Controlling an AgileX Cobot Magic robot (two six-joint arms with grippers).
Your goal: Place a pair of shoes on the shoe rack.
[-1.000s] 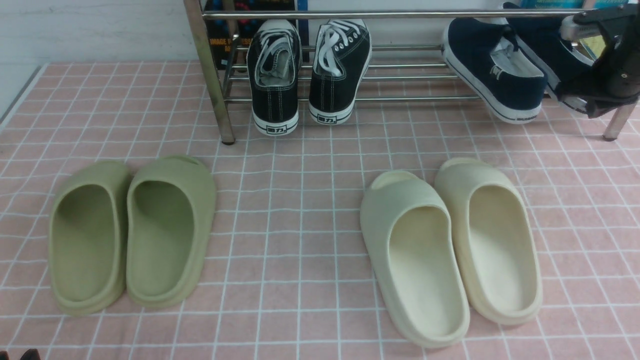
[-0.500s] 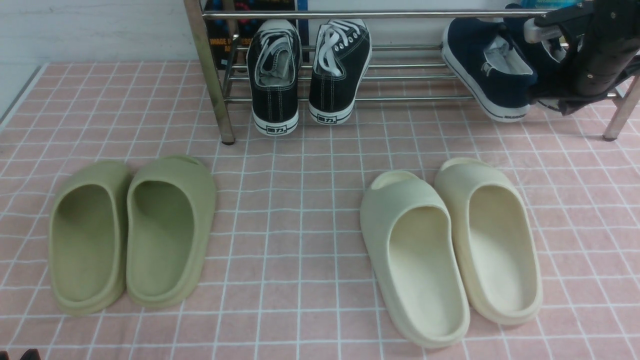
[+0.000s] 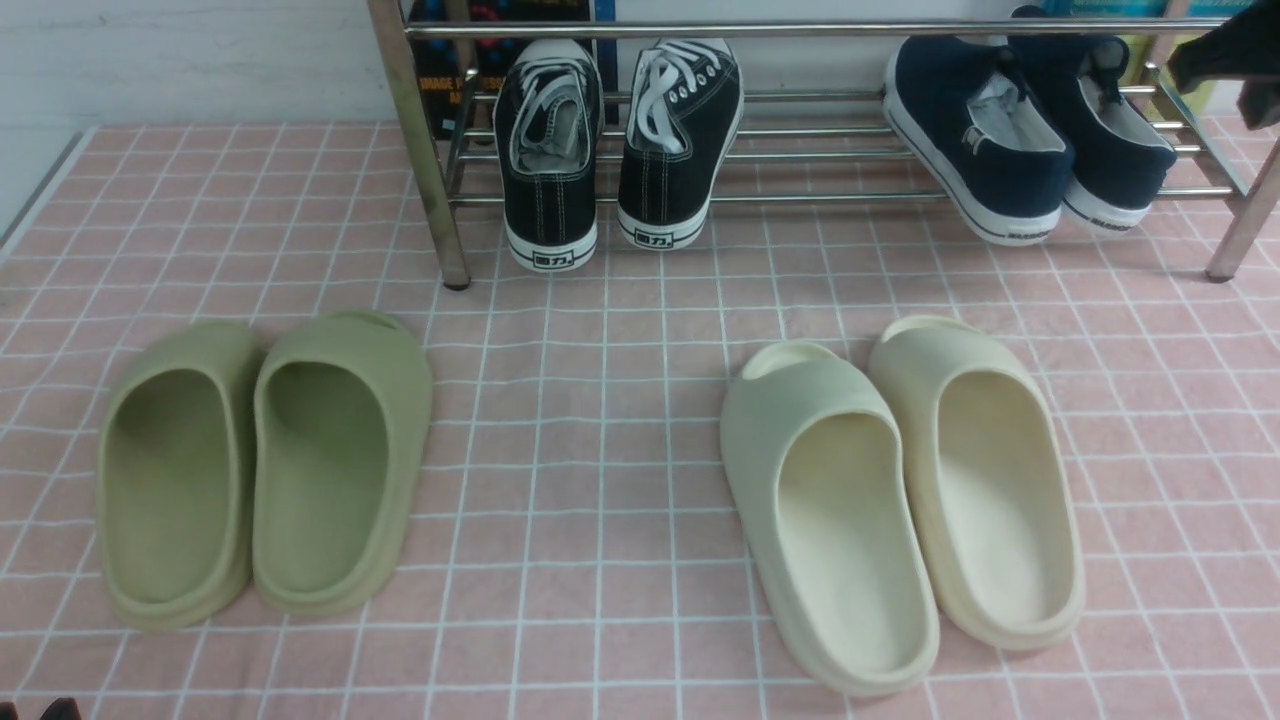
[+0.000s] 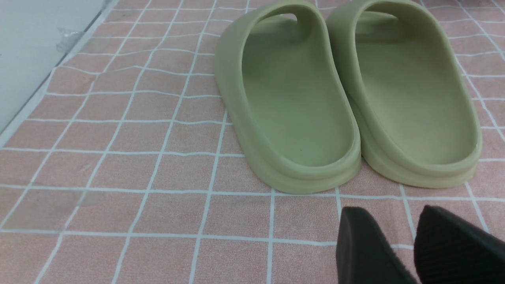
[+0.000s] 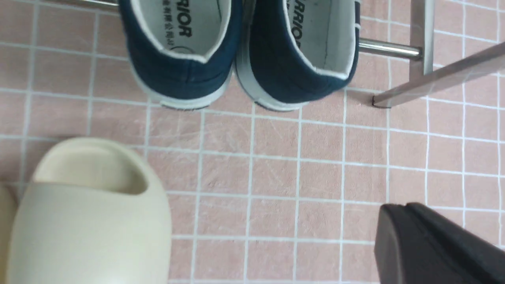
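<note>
Two navy slip-on shoes stand side by side on the lower bars of the chrome shoe rack (image 3: 800,28) at its right end, the left one (image 3: 975,150) and the right one (image 3: 1100,130), heels toward me. In the right wrist view both heels (image 5: 181,59) (image 5: 303,67) overhang the front bar. My right gripper (image 5: 394,211) is shut and empty, above the cloth, clear of the shoes. Part of the right arm (image 3: 1225,50) shows at the top right. My left gripper (image 4: 388,217) is open and empty, low over the cloth in front of the green slides.
Black lace-up sneakers (image 3: 620,140) sit on the rack's left part. Green foam slides (image 3: 265,465) lie front left and cream slides (image 3: 900,490) front right on the pink checked cloth (image 3: 600,400). A rack post (image 3: 1240,230) stands right of the navy shoes.
My right gripper has nudged the right navy shoe left and drawn back up and to the right. That shoe now rests on the rack beside the other. The left arm has not moved.
</note>
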